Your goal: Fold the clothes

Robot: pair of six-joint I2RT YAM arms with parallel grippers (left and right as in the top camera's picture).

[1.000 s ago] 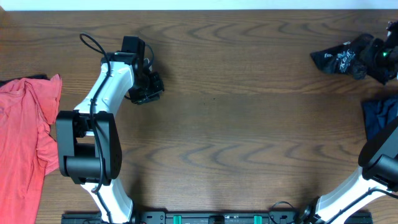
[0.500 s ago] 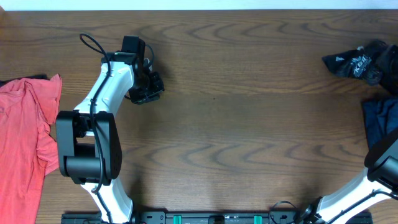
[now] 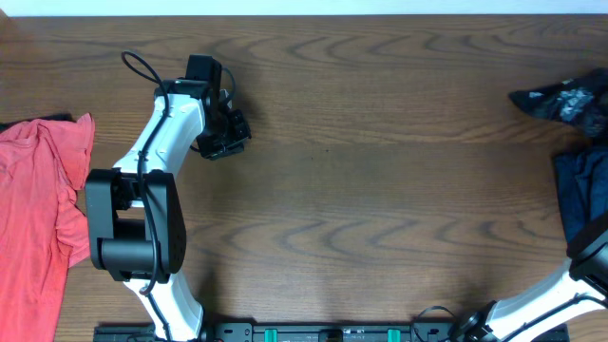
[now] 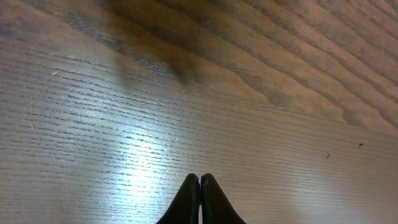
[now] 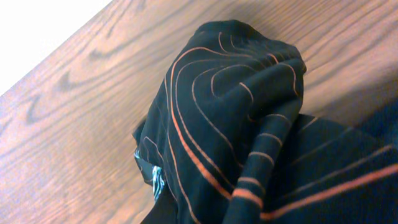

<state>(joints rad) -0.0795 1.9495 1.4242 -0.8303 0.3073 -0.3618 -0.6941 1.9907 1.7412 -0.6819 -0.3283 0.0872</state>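
The black jersey with thin orange contour lines (image 3: 556,99) is bunched at the far right of the table, partly cut off by the overhead view's edge. It fills the right wrist view (image 5: 236,124), draped over my right gripper's fingers and hiding them. My right gripper (image 3: 598,109) is at the frame's right edge, gripping the bunched cloth. My left gripper (image 3: 228,141) is shut and empty over bare wood at the back left. Its closed fingertips (image 4: 199,178) hover just above the table.
A red garment (image 3: 38,199) lies crumpled at the left edge. A dark blue garment (image 3: 581,185) lies at the right edge, just in front of the jersey. The table's far edge (image 3: 304,13) runs along the top.
My right gripper has pulled the jersey to the right, towards the frame's edge. The left arm has not moved.
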